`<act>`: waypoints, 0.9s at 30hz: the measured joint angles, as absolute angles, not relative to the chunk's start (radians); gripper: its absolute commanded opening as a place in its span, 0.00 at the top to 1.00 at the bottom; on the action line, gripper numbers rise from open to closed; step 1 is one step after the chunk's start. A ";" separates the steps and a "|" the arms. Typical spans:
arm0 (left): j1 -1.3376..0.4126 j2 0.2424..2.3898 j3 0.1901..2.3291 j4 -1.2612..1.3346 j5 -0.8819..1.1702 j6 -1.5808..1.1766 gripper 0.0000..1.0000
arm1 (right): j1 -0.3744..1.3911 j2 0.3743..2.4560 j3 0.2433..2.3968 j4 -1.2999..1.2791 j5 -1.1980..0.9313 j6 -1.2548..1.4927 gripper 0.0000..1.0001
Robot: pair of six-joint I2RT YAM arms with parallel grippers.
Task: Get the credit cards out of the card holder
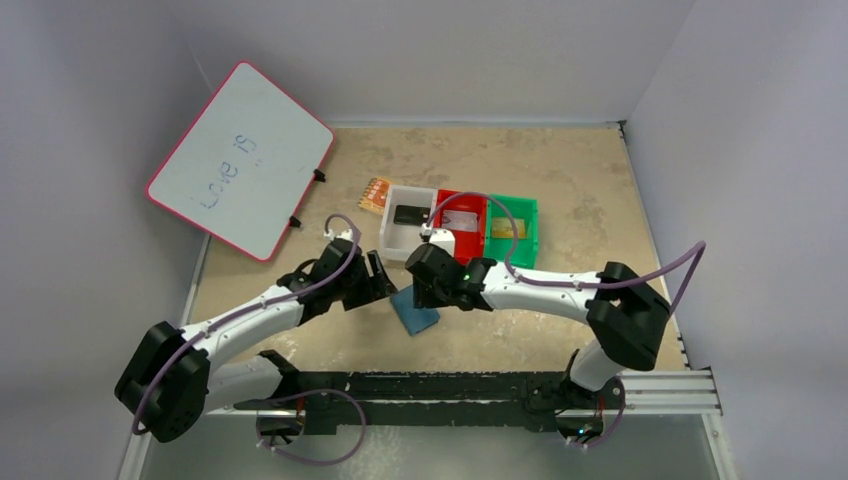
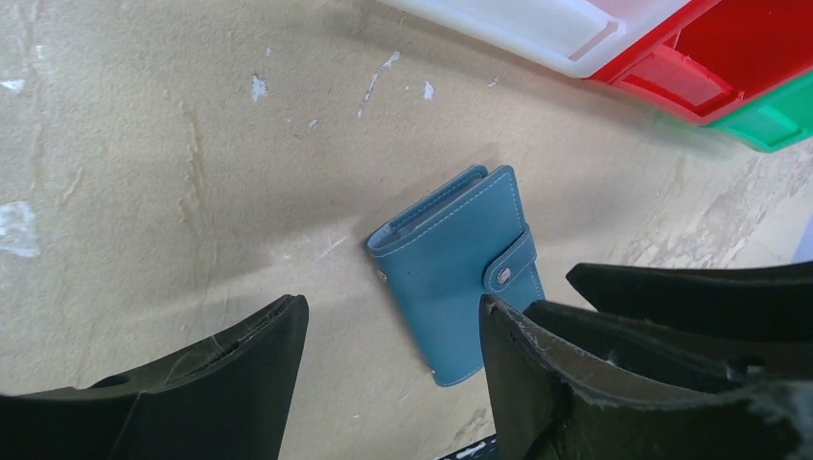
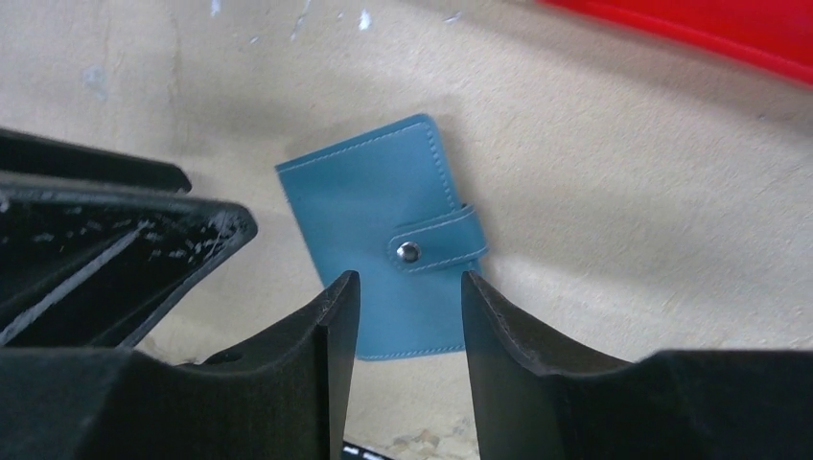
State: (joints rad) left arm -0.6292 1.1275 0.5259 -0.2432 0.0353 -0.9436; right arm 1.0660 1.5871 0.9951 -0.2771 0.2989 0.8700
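Two open pincers, the left gripper (image 2: 393,321) and right gripper (image 3: 410,287), are hovering over the snapped-shut teal-blue leather card holder (image 2: 451,264).

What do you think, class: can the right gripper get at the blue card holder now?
Probably yes. The card holder lies closed and flat on the table with nothing on top, and the right gripper hangs open over its snap tab. The left gripper, close by, might crowd it.

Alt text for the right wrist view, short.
A closed teal-blue leather card holder, strap snapped, lies flat on the beige tabletop, seen between the right gripper's parted black fingers. A red plastic bin's edge crosses the top right corner.
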 measured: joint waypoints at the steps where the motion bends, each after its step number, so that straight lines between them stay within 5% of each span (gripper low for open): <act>1: -0.632 1.132 0.525 -0.236 0.035 -0.950 0.35 | 1.057 1.591 0.992 -0.272 0.296 0.865 0.53; 27: -0.717 1.262 0.492 -0.121 -0.005 -1.012 0.52 | 1.029 1.695 1.000 -0.224 0.260 0.765 0.48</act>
State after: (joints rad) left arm -0.7170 1.2617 0.4923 -0.1211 -0.0051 -1.0122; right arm 1.0294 1.6955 1.0000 -0.2237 0.2604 0.7654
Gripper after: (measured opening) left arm 0.480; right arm 0.505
